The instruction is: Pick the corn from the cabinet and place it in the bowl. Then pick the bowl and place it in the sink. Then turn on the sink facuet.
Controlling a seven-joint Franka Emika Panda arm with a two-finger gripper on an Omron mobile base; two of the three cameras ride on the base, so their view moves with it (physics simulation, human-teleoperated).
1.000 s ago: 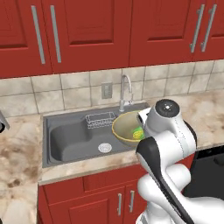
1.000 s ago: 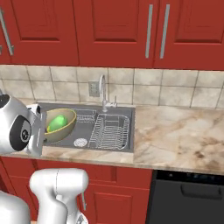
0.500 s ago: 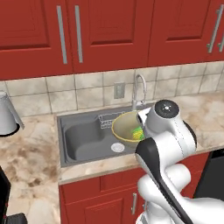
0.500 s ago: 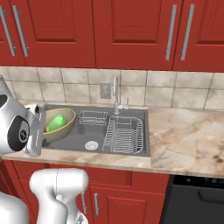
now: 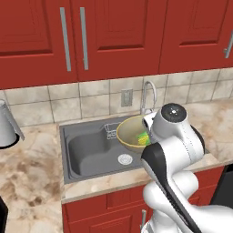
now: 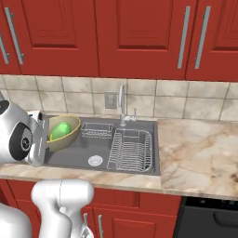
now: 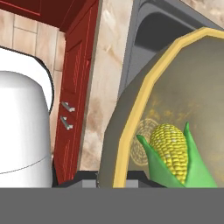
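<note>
Base moved w/ scene shifted, 1 bowl [image 5: 129, 135] over sink [image 5: 91, 150], 1 corn [image 5: 144, 138], fingers clamped on rim.

We lose the right side of the round olive-tan bowl [image 5: 129, 135] behind the white arm, and the end effector's fingertips sit hidden under the bowl's rim. The green-husked yellow corn [image 7: 174, 154] runs off the hand view's bottom.

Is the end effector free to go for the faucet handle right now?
Probably not yet: it looks shut on the bowl, which hangs over the sink with the corn inside. The faucet itself stands unobstructed behind the basin.
</note>
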